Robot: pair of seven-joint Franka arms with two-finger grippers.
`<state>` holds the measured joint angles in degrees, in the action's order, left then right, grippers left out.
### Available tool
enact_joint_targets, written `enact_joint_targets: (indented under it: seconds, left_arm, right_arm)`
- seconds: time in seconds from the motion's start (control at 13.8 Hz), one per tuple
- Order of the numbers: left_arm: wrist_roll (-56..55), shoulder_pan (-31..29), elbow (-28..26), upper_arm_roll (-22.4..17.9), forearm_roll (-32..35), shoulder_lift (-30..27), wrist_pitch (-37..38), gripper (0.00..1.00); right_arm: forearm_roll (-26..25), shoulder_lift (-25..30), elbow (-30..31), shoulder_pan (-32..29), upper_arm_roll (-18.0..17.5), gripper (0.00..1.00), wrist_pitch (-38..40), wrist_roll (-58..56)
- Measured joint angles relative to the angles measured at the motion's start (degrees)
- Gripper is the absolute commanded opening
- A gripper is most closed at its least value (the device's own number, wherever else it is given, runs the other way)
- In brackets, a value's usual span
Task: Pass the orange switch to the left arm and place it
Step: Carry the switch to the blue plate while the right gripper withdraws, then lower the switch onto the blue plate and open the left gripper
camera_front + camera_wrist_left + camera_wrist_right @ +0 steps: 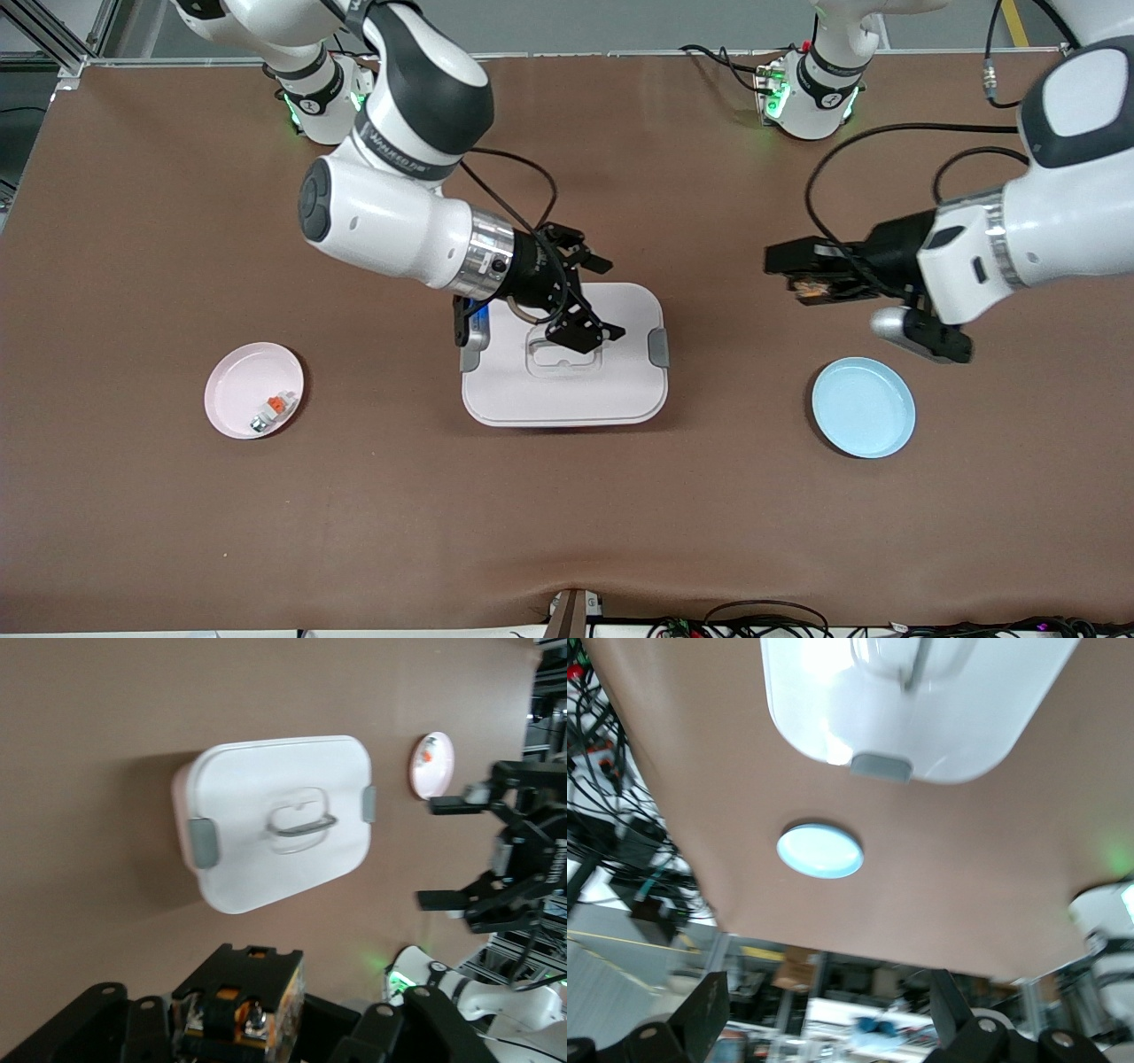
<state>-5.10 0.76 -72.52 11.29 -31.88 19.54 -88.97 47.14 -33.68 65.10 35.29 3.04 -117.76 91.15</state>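
While the right gripper (592,297) hangs spread wide over the box (563,390), the left gripper (802,275) pinches the orange switch (807,288) above bare table (726,496), near the blue plate (864,407).

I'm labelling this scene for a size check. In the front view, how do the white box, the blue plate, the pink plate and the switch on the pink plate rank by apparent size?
1. White box, largest.
2. Blue plate and pink plate: look alike, so unranked.
3. Switch on the pink plate, by far the smallest.

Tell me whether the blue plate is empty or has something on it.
Empty. The blue plate shows only its bare surface; the right wrist view shows the same.
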Motion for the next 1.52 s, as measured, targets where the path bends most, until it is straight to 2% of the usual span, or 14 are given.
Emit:
enact_joint_targets:
  seconds: [0.22,0.43,0.65,1.08,1.16,1.52]
  left_arm:
    - [1.2,-2.0,-1.7,-0.1,9.5,0.5,0.6,0.00]
    - [1.2,-1.6,-2.6,-0.1,22.9,3.2,-0.6,0.00]
    - [1.2,-1.4,-3.7,-0.1,32.8,7.9,-5.6,0.00]
    - [0.7,-3.4,-12.7,-0.8,37.7,15.2,-25.3,0.01]
    - [0.7,-3.9,-13.4,-0.9,38.8,16.1,-27.3,0.07]
    - [0.7,-4.4,-13.9,-1.4,40.5,21.7,-37.2,0.24]
  right_arm:
    - [-6.5,0.2,-0.1,-2.7,0.1,1.00,8.4,-10.1]
    - [-13.7,0.4,-0.1,-5.3,0.2,1.00,16.2,-19.4]
    - [-19.5,0.7,1.3,-6.8,0.3,1.00,18.3,-28.6]
    - [-32.5,2.6,5.4,-10.4,0.5,1.00,21.5,-47.9]
    - [-33.9,3.0,5.4,-11.5,0.6,1.00,22.5,-51.3]
    - [-38.2,5.8,5.7,-20.3,0.8,1.00,27.6,-71.9]
